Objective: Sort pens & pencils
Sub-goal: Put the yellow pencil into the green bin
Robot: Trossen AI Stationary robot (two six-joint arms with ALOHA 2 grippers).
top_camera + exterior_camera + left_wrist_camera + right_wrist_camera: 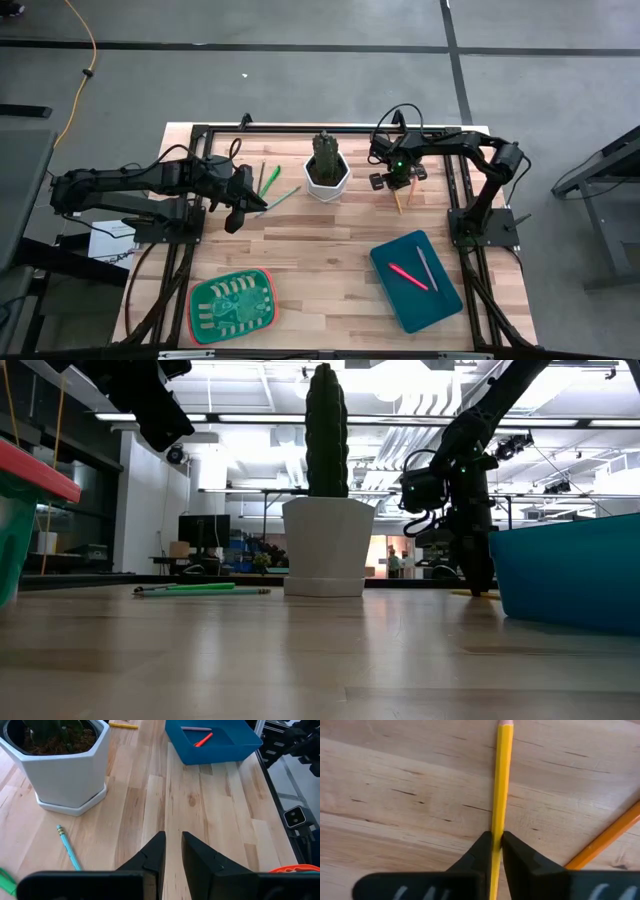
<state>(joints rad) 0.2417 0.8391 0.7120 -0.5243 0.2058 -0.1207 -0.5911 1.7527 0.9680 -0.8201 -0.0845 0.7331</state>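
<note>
Slim yellow pencil (pixel 501 785), wood tip showing.

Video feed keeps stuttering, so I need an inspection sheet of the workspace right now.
Surface: wooden table, bare in the middle.
Job's things: pink pen and grey pen in blue tray; yellow pencil and orange pencil on the wood; more sticks left of the pot.
Clutter: cactus pot; green basket.
Grippers: right tool shut on yellow pencil; left tool nearly closed, empty.
Cables: yellow cord on floor.
Surroundings: grey floor, lab room.
</note>
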